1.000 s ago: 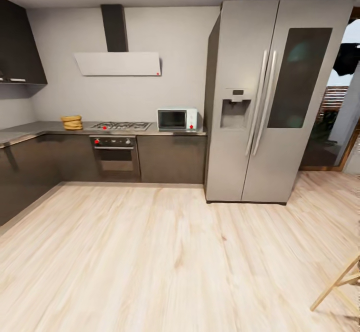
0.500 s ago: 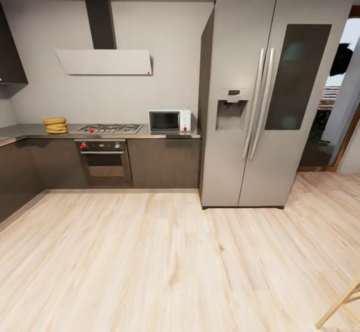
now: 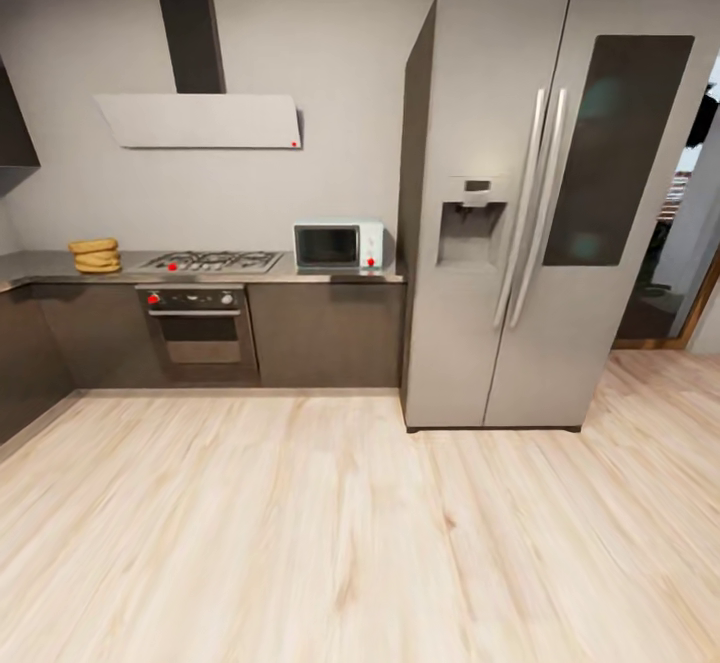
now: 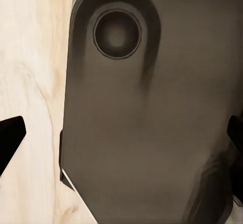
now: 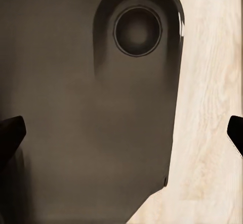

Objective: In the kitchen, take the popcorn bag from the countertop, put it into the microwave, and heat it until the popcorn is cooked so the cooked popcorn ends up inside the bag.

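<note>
The light wood floor (image 3: 330, 533) spreads across the lower half of the head view, and the kitchen's grey wall (image 3: 340, 93) closes off the far side. A tall steel two-door fridge (image 3: 540, 203) stands at the right, cut off at its right side; beyond it a doorway (image 3: 690, 243) shows in part, its contents too blurred to make out. The countertop (image 3: 300, 276) runs left from the fridge over dark brown cabinet fronts (image 3: 325, 333) and bends toward the camera at the left edge, where it leaves the picture. A white slanted hood (image 3: 200, 120) with a dark chimney hangs over the gas hob (image 3: 210, 262), and a black oven (image 3: 198, 328) sits below it. The microwave (image 3: 338, 245) stands on the counter just beside the fridge, door shut, a red dot at its lower right. The popcorn bag (image 3: 96, 255) rests on the counter left of the hob, well apart from the microwave; its inside cannot be seen. In the wrist views the dark robot base (image 4: 152, 122) blocks most of the floor. The left gripper (image 4: 124, 140) and right gripper (image 5: 124, 133) each show only black fingertips (image 4: 10, 138) at opposite picture edges, set wide apart and holding nothing.
</note>
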Robot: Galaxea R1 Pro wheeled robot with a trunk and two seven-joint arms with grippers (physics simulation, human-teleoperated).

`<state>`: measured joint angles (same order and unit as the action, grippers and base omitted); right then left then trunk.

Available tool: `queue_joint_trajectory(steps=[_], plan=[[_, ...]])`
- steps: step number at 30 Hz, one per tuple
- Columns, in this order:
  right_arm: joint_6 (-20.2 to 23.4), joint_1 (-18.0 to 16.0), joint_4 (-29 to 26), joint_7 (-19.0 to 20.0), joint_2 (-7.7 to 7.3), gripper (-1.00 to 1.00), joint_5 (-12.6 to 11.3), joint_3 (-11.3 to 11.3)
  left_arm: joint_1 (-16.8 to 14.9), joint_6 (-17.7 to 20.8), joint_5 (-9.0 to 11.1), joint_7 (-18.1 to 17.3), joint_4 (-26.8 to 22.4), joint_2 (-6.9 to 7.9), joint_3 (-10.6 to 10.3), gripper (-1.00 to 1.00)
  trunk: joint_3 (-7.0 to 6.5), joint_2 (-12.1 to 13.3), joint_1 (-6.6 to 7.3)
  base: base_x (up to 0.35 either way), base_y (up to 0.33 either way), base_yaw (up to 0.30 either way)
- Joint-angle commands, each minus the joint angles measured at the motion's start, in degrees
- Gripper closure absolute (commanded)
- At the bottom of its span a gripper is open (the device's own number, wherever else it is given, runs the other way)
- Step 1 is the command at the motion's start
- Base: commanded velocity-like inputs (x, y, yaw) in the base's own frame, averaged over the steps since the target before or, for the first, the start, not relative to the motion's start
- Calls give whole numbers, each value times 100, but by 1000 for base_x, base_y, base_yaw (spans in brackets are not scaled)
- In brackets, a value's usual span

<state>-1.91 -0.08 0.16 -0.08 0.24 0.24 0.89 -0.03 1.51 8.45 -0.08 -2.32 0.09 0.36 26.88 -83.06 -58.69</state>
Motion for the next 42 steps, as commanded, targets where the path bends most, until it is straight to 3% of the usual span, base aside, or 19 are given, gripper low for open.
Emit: queue_joint_trajectory(steps=[1, 42], plan=[[-20, -1, 2, -1, 0, -100, 2, 8, -2, 16, 46, -1, -8, 0, 0, -100, 5, -2, -3, 326, 5, 0], [-28, -1, 2, -1, -7, -100, 11, 8, -3, 7, 21, -1, -6, 0, -9, -100, 5, -2, -3, 326, 121, 0]])
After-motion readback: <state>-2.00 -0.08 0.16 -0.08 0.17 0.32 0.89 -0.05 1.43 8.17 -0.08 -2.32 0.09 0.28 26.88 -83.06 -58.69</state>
